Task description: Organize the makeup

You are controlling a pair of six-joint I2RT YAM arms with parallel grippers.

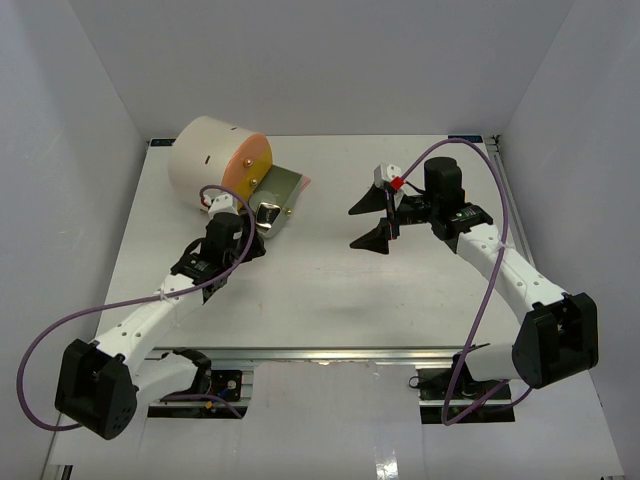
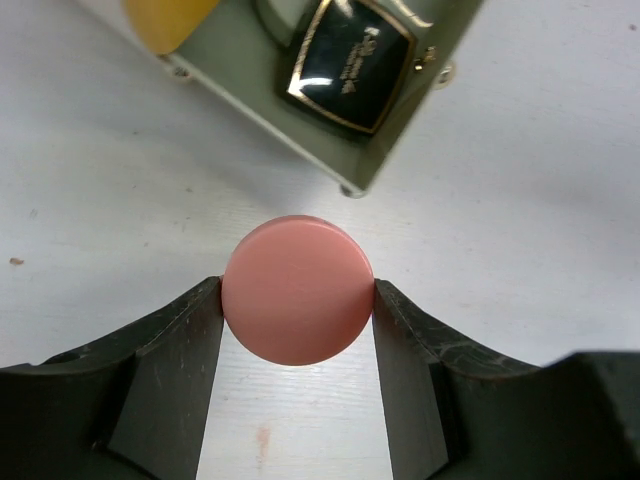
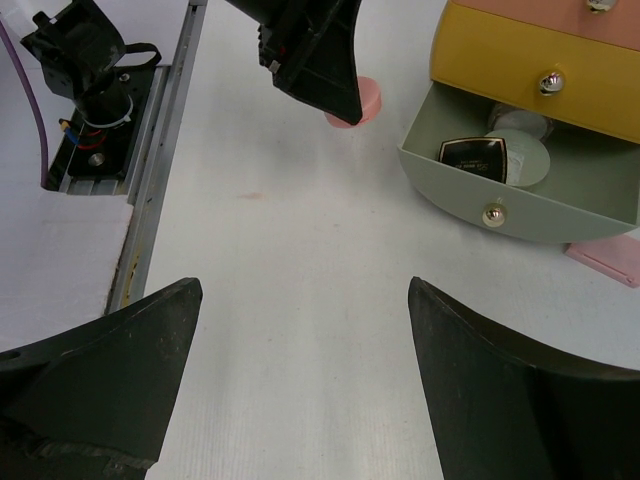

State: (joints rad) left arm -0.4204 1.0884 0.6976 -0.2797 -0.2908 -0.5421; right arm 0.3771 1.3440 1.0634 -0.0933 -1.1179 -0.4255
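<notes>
Black fingers (image 2: 175,350) of the left hand (image 2: 298,305) are closed on a pink pad (image 2: 297,270), one finger on each side of its rim, across the full width of the disc. Pad is round, flat-faced, with a smooth satin surface and no visible markings. It sits just in front of an open grey-green drawer (image 3: 520,215); it is lifted clear of the white worktop. Judged light and easily carried, but the curved rim gives each finger only a narrow line of contact, so it may pivot or slip; the present hold across the middle appears the soundest. Drawer already contains a square black compact (image 3: 478,152) with gold edging, glossy and hard-looking, beside a pale round jar (image 3: 522,158). Drawer belongs to a cream cylinder (image 1: 205,160) with a yellow front (image 3: 500,60) above it. Right hand (image 3: 302,288) is spread wide, holds nothing, and hangs well apart to the right
</notes>
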